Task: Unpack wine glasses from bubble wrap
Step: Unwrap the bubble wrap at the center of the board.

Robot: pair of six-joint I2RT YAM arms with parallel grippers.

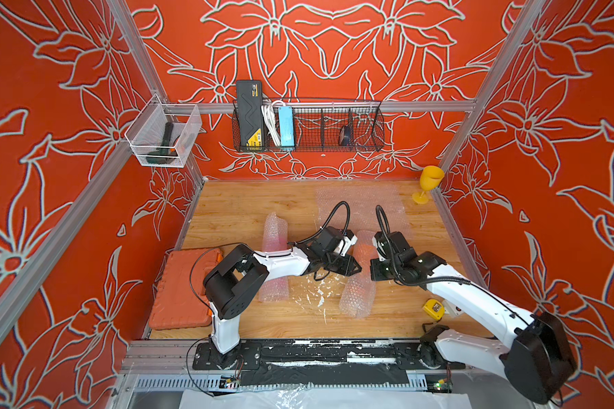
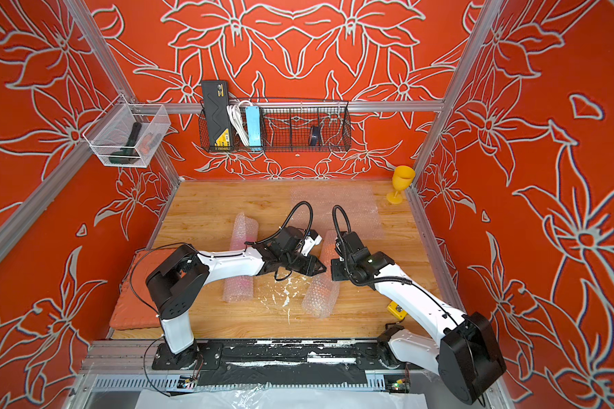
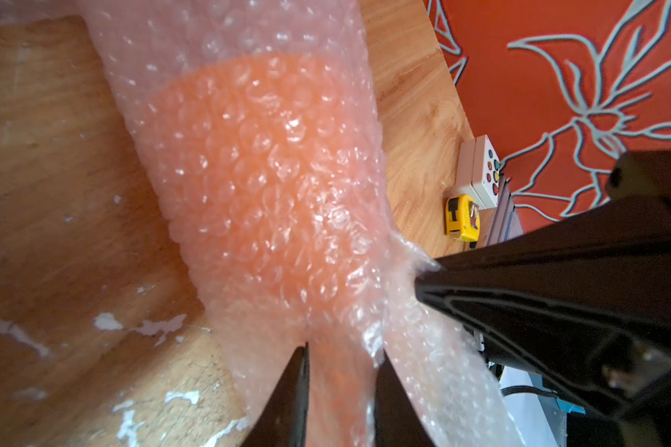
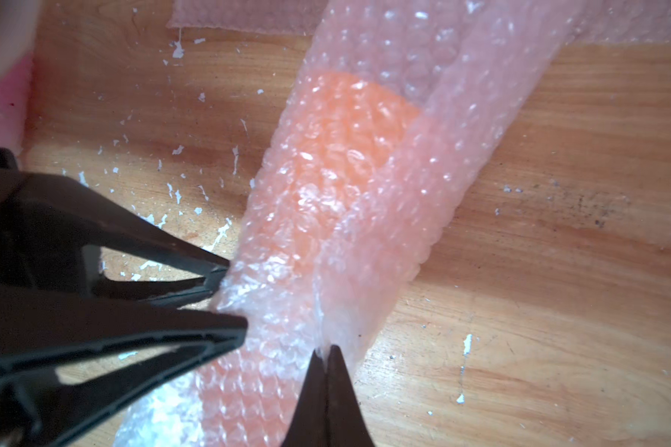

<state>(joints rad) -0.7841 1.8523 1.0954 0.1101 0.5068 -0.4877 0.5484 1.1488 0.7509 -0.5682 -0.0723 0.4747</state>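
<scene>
- Left fingers [image 3: 295, 387], narrowed, clamp the clear bubble-wrap roll [image 1: 357, 294] at the narrow end of the orange plastic goblet [image 3: 256, 162]; right fingers [image 4: 341, 387], fully closed, pinch its loose edge.
- The roll lies mid wooden surface [image 1: 234, 205].
- Risk: the clamp traps layers, so pulling may tear wrap or drag the goblet.

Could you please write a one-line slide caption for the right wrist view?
Right claw and left claw pinch the bubble wrap roll enclosing the orange goblet on the wooden table.

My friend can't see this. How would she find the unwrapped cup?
Find the wooden table, then its far right corner by the metal post. A yellow cup stands there. It is the only cup not rolled in bubble wrap.
</scene>
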